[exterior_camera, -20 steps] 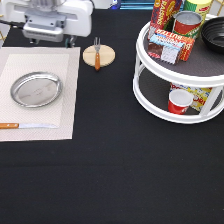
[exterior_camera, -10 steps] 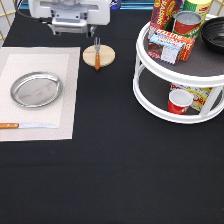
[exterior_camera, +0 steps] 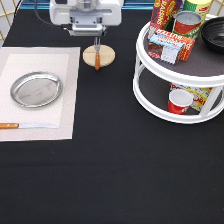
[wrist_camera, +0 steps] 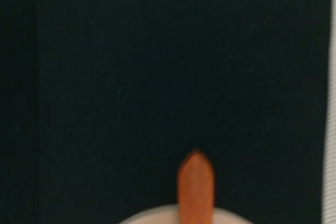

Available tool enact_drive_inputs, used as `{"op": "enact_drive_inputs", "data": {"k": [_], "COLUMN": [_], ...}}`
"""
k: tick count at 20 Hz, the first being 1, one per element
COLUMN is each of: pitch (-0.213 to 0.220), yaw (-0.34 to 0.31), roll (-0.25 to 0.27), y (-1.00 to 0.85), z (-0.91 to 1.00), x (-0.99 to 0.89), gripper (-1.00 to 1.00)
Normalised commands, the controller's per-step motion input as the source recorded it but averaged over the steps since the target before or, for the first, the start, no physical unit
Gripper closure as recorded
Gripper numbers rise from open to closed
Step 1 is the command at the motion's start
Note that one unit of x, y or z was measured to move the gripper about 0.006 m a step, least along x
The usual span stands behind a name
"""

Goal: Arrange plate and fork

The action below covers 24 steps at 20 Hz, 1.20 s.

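The silver plate lies on the pale placemat at the exterior view's left. The fork, with a brown wooden handle, lies on the small tan wooden disc near the exterior view's top, prongs pointing toward the top. My gripper hangs at the top edge, just above and slightly left of the disc, apart from the fork. The wrist view shows the fork's handle and a sliver of the disc on black cloth.
An orange-handled knife lies on the placemat below the plate. A white two-tier turntable at the exterior view's right holds cans, boxes, a red cup and a black bowl.
My gripper has moved to the exterior view's right along the top, from above the placemat's corner to above the wooden disc. Plate, fork and knife have not moved.
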Motion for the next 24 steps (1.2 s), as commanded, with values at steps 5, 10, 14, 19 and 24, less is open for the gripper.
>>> {"op": "enact_drive_inputs", "data": {"k": [5,10,14,19,24], "pitch": [-0.207,-0.205,-0.111,-0.020,0.015], "yaw": [0.000,-0.001,-0.007,-0.012,-0.008], "roll": [0.000,0.006,0.056,0.051,0.043], "y": [0.17,-0.08,-0.28,-0.09,0.00], "z": [-0.65,-0.29,-0.13,-0.38,-0.26], "x": [-0.86,-0.42,0.06,0.19,0.36], "gripper": [-1.00,-1.00,-1.00,-1.00,-1.00]}}
